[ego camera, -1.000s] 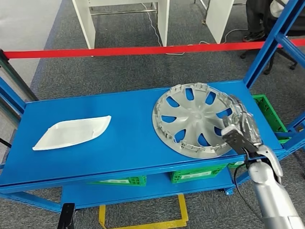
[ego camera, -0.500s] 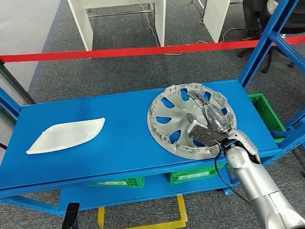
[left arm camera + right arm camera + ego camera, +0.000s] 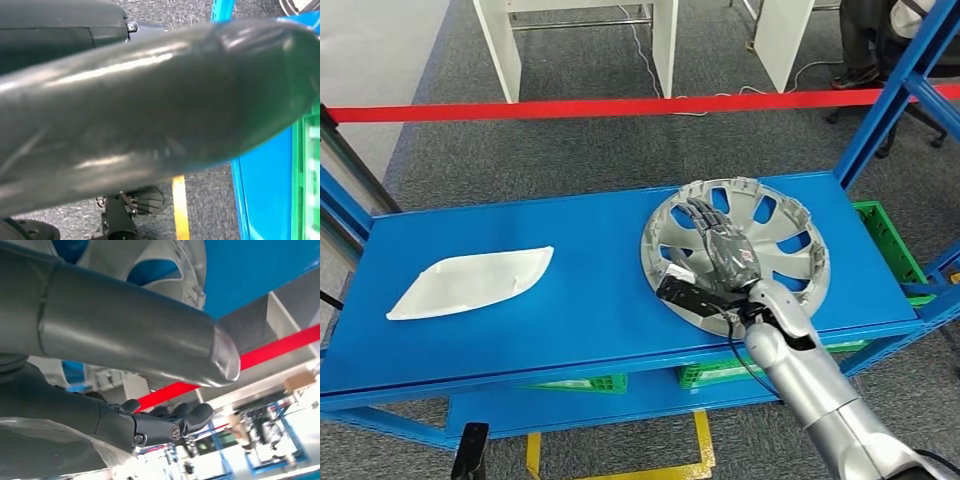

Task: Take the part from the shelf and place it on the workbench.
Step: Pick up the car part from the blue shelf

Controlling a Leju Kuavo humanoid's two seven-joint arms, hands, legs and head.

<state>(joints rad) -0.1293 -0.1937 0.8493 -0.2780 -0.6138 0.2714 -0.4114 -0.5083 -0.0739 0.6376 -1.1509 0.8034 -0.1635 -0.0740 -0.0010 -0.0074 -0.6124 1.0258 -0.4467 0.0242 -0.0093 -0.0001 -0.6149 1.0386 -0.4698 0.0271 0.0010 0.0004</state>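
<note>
Hubcap (image 3: 765, 232) lies flat on blue shelf (image 3: 584, 280), toward its right end. Right hand (image 3: 720, 255) over hubcap's near-left part, fingers stretched out, grasping nothing. White tray (image 3: 471, 280) on shelf, well left of hubcap. Left hand (image 3: 151, 100): blurred close-up, state unclear.

The wheel cover (image 3: 743, 245) is silver plastic with a satin sheen, lying on the smooth, glossy blue painted metal shelf (image 3: 546, 320) above rough grey carpet (image 3: 569, 150).
</note>
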